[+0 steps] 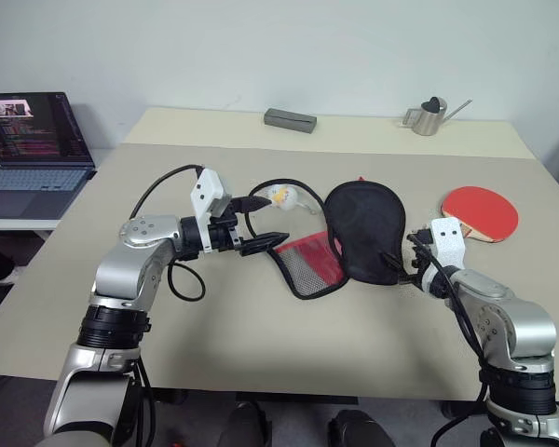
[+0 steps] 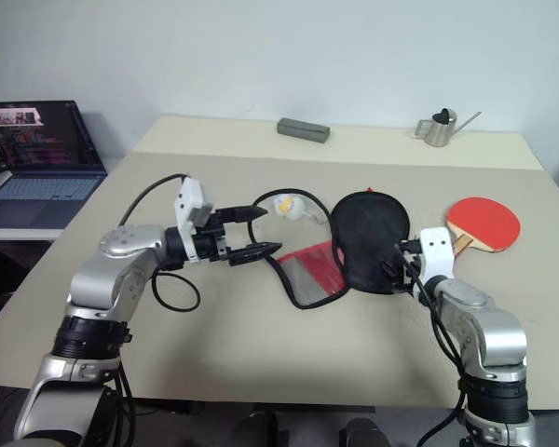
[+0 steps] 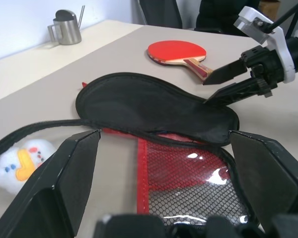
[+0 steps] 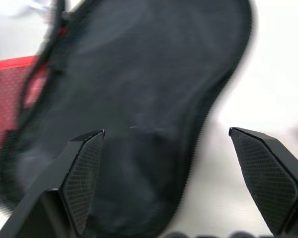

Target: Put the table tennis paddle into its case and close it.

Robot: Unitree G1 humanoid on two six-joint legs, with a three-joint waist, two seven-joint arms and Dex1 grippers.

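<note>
Both sets of fingers stand spread and empty: right gripper (image 1: 408, 264) at the black flap of the case (image 1: 361, 233), left gripper (image 1: 257, 224) near its red half. Case lies unzipped; table tennis paddle (image 1: 480, 211) rests apart on the tabletop (image 1: 261, 345). Next: fetch the paddle.

Open laptop (image 1: 33, 149), grey bar (image 1: 291, 120), metal watering can (image 1: 430, 116), snowman plush (image 1: 282, 196)

An office or lab: plain white wall, wide beige tabletop (image 1: 261, 354), open dark laptop showing code (image 1: 33, 140) far left
</note>
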